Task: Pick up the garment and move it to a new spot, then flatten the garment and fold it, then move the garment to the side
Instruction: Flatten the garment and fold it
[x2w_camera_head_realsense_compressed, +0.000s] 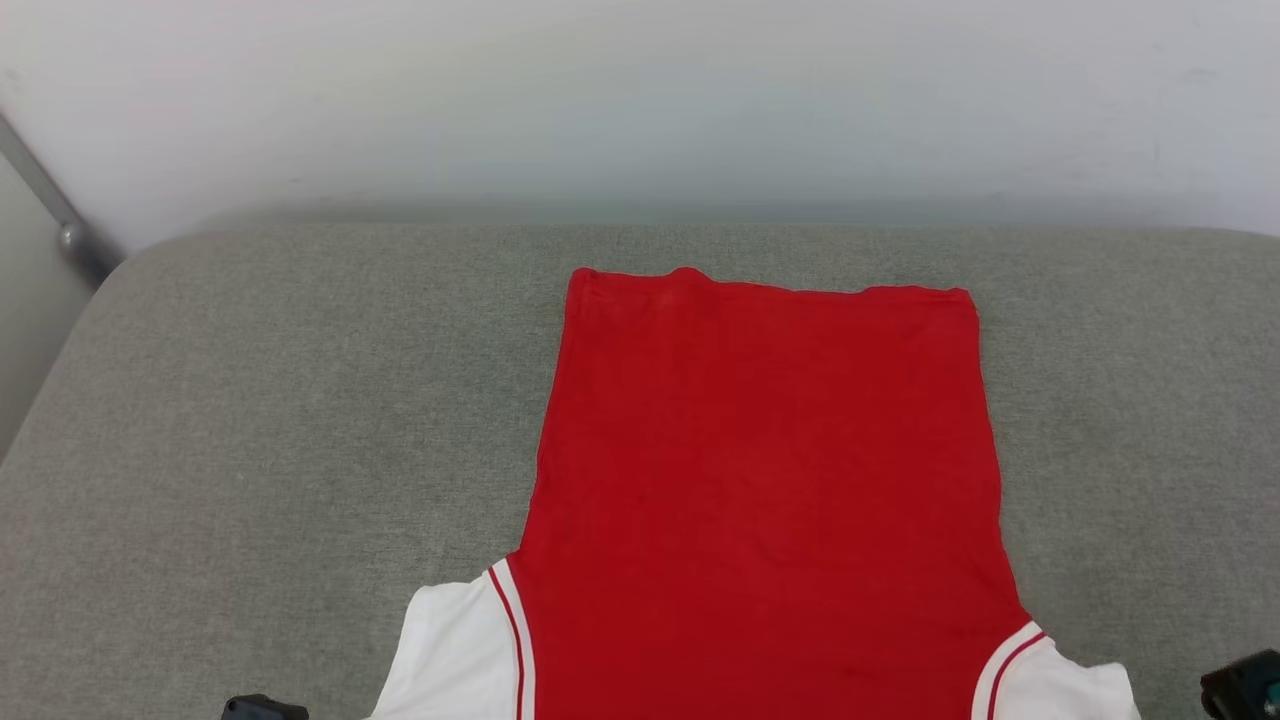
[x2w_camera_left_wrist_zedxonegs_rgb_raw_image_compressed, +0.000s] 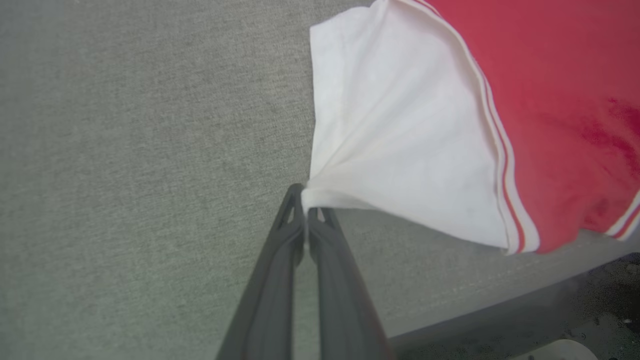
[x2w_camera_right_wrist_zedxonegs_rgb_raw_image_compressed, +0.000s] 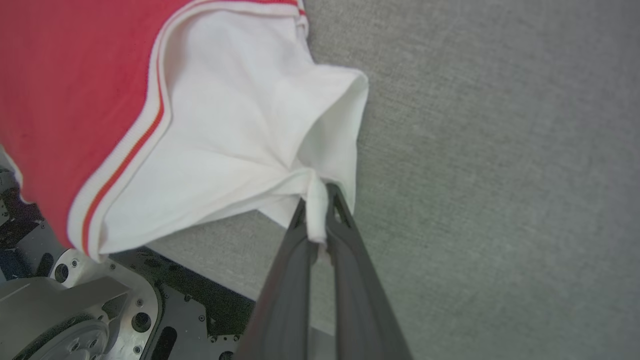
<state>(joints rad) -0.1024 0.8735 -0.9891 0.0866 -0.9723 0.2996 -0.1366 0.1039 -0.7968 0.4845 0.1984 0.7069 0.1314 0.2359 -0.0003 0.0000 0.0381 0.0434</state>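
The garment (x2w_camera_head_realsense_compressed: 765, 470) is a red T-shirt with white sleeves, spread flat on the grey surface with its hem far from me and its sleeves at the near edge. In the left wrist view my left gripper (x2w_camera_left_wrist_zedxonegs_rgb_raw_image_compressed: 305, 202) is shut on the corner of a white sleeve (x2w_camera_left_wrist_zedxonegs_rgb_raw_image_compressed: 395, 140), which is pulled taut into creases. My right gripper (x2w_camera_right_wrist_zedxonegs_rgb_raw_image_compressed: 318, 212) is shut on a bunched fold of the other white sleeve (x2w_camera_right_wrist_zedxonegs_rgb_raw_image_compressed: 235, 135). The garment's near part hangs past the surface's edge in the right wrist view. Dark gripper parts show at the head view's bottom corners.
The grey fabric surface (x2w_camera_head_realsense_compressed: 250, 420) has open room left and right of the garment. A pale wall (x2w_camera_head_realsense_compressed: 640, 100) rises behind it, with a metal rail (x2w_camera_head_realsense_compressed: 50, 215) at the far left. My metal base (x2w_camera_right_wrist_zedxonegs_rgb_raw_image_compressed: 75, 310) lies below the near edge.
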